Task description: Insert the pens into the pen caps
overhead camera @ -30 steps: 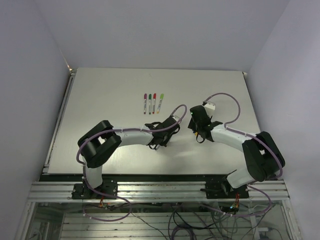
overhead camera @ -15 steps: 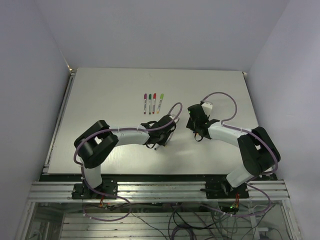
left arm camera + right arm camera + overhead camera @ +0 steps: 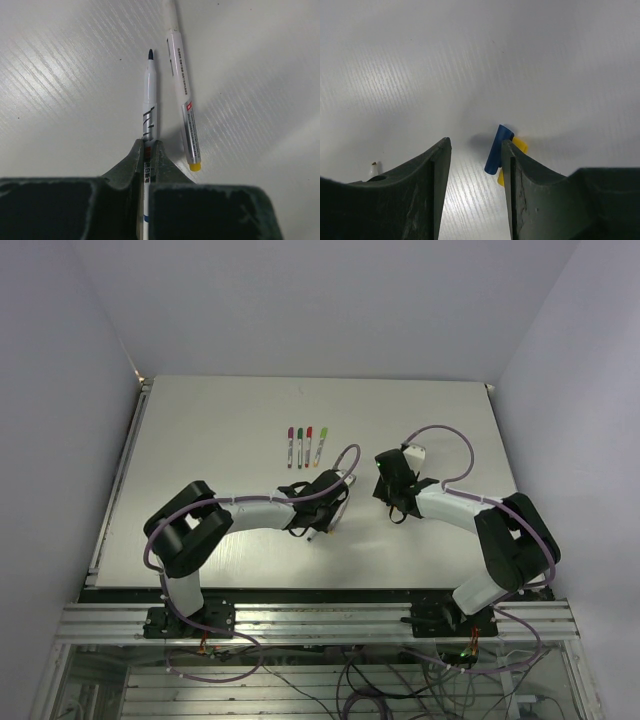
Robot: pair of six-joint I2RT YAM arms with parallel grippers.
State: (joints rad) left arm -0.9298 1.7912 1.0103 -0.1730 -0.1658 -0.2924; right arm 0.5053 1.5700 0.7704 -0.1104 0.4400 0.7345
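left claw (image 3: 148,146): closing fully on the dark-tipped pen (image 3: 150,95), pinching its barrel between both fingertips
right claw (image 3: 475,145): standing roughly half open, gripping nothing, hovering low over the desk (image 3: 200,440)
right claw contact: one finger sitting right at the blue cap (image 3: 496,150); not showing whether touching
dark-tipped pen: running in line with the left claw's fingers, uncapped tip pointing straight away from the claw, rear end passing back between the fingers
yellow-ended pen (image 3: 182,85): lying flat on the desk just beside the held pen, narrow gap between them, long axis nearly parallel and leaning slightly off, yellow end sitting toward the claw, other end running out of the wrist view
blue cap: lying on the desk by the right claw's fingertip, long axis tilting slightly off the finger's line
yellow cap (image 3: 520,145): lying against the blue cap, partly hiding behind it and the finger
four pens (image 3: 305,445): lying side by side in a tight row toward the desk's far edge, about mid-width, long axes running near-to-far, coloured ends pointing at the far edge
both claws: working around the desk's middle, well apart from that row
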